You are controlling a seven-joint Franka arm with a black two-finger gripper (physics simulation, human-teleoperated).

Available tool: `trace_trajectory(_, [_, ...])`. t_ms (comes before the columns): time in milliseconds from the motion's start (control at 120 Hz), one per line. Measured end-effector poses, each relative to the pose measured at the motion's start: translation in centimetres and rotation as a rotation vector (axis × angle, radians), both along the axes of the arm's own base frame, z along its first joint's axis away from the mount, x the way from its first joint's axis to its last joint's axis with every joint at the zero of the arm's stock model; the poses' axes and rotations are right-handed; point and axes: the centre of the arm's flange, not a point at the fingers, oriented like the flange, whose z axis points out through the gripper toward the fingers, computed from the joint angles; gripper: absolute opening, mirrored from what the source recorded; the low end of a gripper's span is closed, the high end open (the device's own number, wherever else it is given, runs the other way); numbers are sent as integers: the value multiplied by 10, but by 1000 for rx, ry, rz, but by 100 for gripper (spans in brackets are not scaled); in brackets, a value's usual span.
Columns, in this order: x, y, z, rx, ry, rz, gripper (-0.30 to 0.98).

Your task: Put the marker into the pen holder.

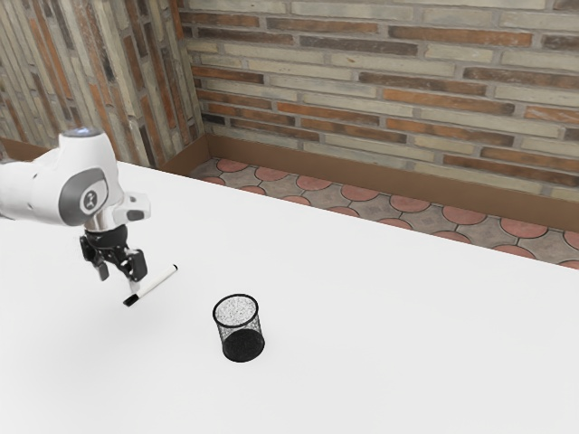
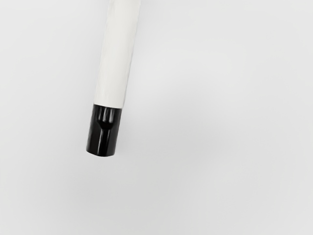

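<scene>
Well, the mesh pen holder (image 1: pixel 242 344) stands upright near the marker (image 1: pixel 154 284), toward the exterior view's right, with white tabletop (image 1: pixel 380 334) between them. The marker lies on the table just below the gripper (image 1: pixel 119 278), whose fingers stand apart; whether one grazes the barrel is hard to judge. The exterior view shows both marker ends, while the wrist view gives the broad black end's molded detail. Behind, the table's far edge slants before the tiled floor (image 1: pixel 412 204) and brick wall (image 1: pixel 362 81).
</scene>
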Motion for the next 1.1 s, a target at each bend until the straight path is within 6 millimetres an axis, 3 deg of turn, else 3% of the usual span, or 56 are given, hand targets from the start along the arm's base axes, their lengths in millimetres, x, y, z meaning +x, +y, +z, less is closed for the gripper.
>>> trace_trajectory(175, [8, 36, -38, 9, -55, -42, 55])
trace_trajectory(392, [22, 52, -67, 23, -91, -149, 43])
trace_trajectory(592, [46, 31, -63, 29, -130, -298, 32])
trace_trajectory(858, [42, 37, -71, 22, -117, -372, 25])
trace_trajectory(1100, [37, 42, -74, 5, -90, -324, 23])
